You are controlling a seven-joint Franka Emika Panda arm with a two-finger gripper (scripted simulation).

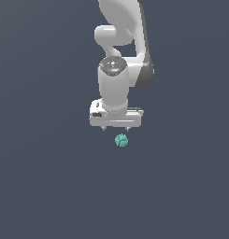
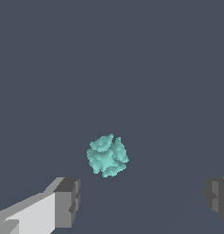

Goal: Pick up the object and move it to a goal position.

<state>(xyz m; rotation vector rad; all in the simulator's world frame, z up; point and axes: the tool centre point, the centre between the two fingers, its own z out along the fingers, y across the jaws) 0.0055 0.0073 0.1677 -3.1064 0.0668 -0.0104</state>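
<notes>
The object (image 1: 121, 140) is a small teal-green ball with a bumpy surface, lying on the dark grey floor. In the exterior view it shows just below the white gripper (image 1: 115, 128), slightly toward the exterior view's right of its centre. My gripper hangs above it, pointing down, with its short fingertips set wide apart. The wrist view shows the ball (image 2: 107, 155) lying beyond the two grey fingertips (image 2: 67, 202), apart from both and not between them. The gripper (image 2: 143, 201) is open and holds nothing.
A uniform dark grey surface (image 1: 46, 186) fills both views. The white arm (image 1: 123, 37) rises above the gripper toward the exterior view's top. No other objects or edges show.
</notes>
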